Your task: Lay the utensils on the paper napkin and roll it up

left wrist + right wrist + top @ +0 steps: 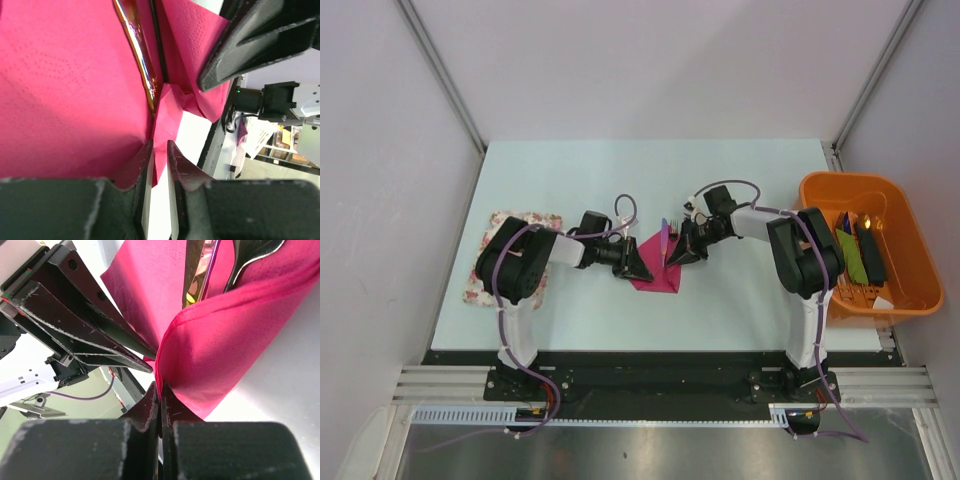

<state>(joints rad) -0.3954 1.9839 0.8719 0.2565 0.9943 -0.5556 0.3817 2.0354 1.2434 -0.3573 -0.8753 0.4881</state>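
Note:
The magenta paper napkin (658, 276) lies mid-table, partly folded over the utensils (666, 234), whose ends stick out at its far side. My left gripper (640, 266) is at the napkin's left side. In the left wrist view its jaws (160, 146) stand a narrow gap apart, with a napkin fold (167, 107) running in between the tips. A shiny utensil handle (136, 42) rests on the sheet. My right gripper (677, 252) is shut on the napkin's lifted edge (210, 340), pinched at the tips (160, 386). Utensil handles (200, 270) show under that raised flap.
An orange tub (910, 255) with green and black items stands at the right edge of the table. A floral cloth mat (488, 282) lies at the left, partly under the left arm. The two grippers nearly touch over the napkin.

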